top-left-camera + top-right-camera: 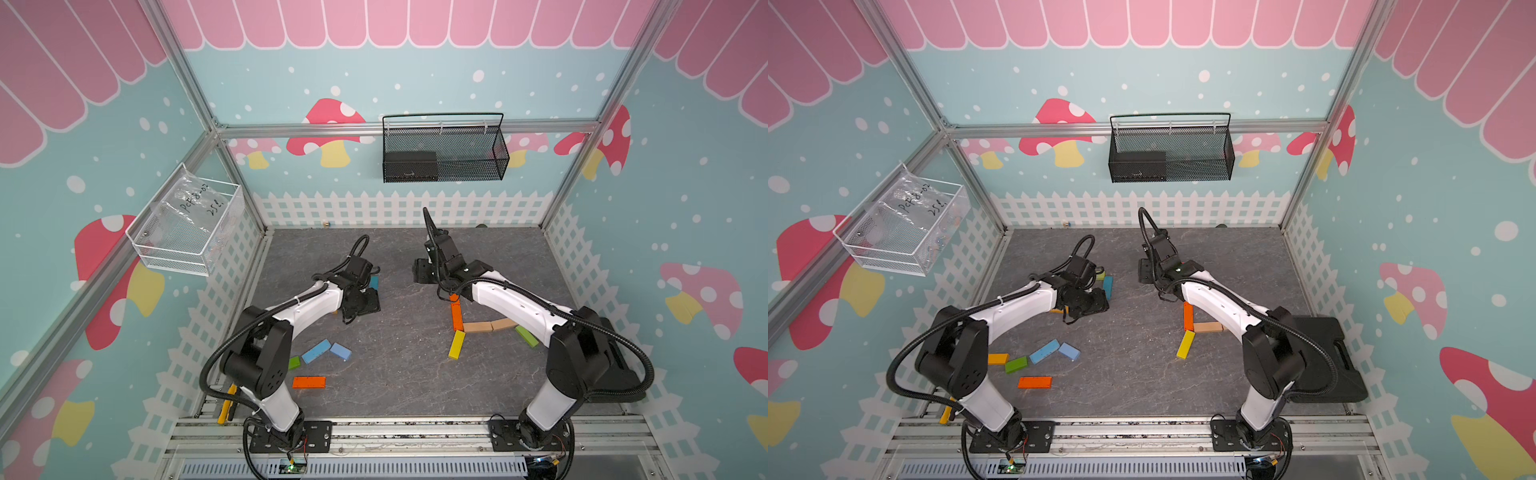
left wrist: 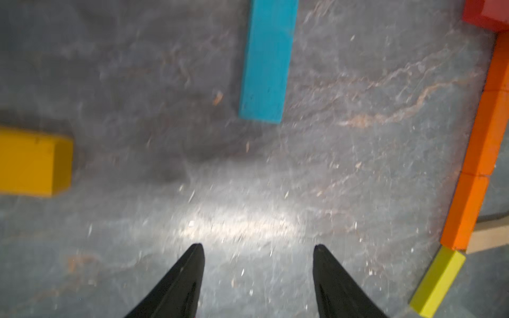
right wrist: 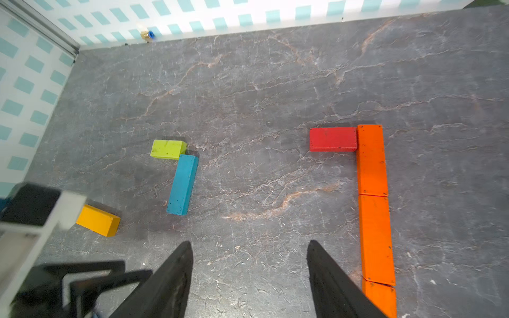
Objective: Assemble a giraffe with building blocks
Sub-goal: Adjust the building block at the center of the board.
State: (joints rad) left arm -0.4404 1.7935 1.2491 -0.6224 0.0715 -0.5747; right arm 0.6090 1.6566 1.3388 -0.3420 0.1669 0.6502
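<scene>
**Giraffe half built, both grippers empty**

Table (image 1: 407,386) first: the flat figure lies on its right half, partly under your right arm (image 1: 511,303). Your left arm (image 1: 307,303) works the other half.

An orange neck (image 3: 371,165) of bars lies end to end, with a red head (image 3: 332,139) touching the side of its far end. Tan body (image 1: 482,327) runs off its near end. A yellow leg (image 1: 456,344) angles from that joint, and a green leg (image 1: 527,336) is half hidden by the right arm.

Spares sit well apart on the left. A teal bar (image 2: 265,60) touches a lime block (image 3: 167,149) at one corner, with an amber block (image 2: 30,162) near them. Two light blue bars (image 1: 316,351) and an orange bar (image 1: 308,382) lie by the left arm's base.

Left gripper (image 2: 259,247) hangs over bare slate, fingers moderately apart and holding nothing. Right gripper (image 3: 249,243) is the same.

Watch the right one. Its outer finger overlaps the neck's near bars in the wrist view, but it is well above them. A sideways sweep lower down would likely knock those loose bars out of line. On the left the wrist view is smeared, and an off-centre pinch on the teal bar could spin it into the lime block.
</scene>
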